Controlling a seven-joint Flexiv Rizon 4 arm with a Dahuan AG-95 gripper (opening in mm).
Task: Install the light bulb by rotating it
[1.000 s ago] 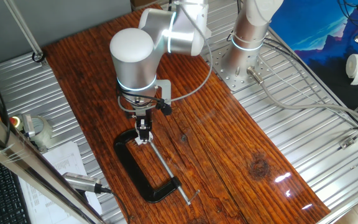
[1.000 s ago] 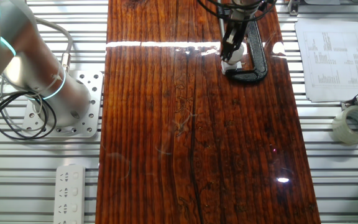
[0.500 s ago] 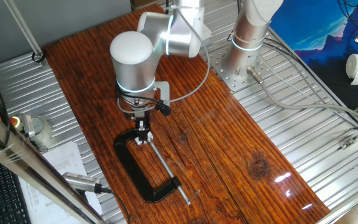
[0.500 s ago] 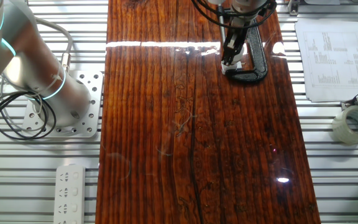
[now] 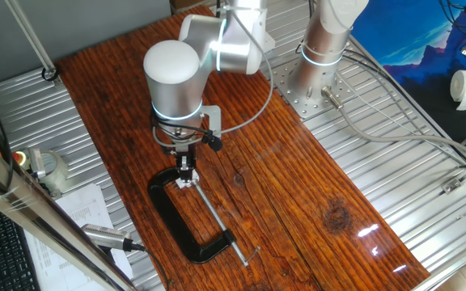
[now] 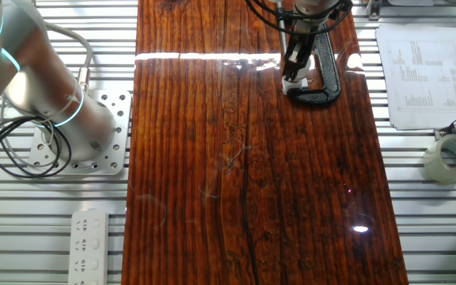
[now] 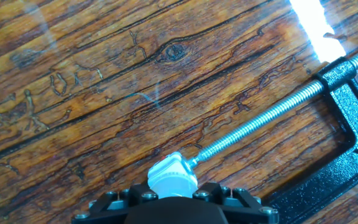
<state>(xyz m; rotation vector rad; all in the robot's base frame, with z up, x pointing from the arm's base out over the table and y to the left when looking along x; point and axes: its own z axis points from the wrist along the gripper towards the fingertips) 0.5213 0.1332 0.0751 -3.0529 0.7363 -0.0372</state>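
Light bulb [image 7: 172,177]: small, pale whitish rounded head, pinched between closed fingers [image 5: 186,179], touching C-clamp [image 7: 347,149] screw tip.

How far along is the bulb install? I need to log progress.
Done: the gripper is down at the C-clamp, over the white piece at the clamp screw's tip. In hand: apparently the turning; the white piece is visible between the fingers. Left: finishing the rotation, letting go, backing away.
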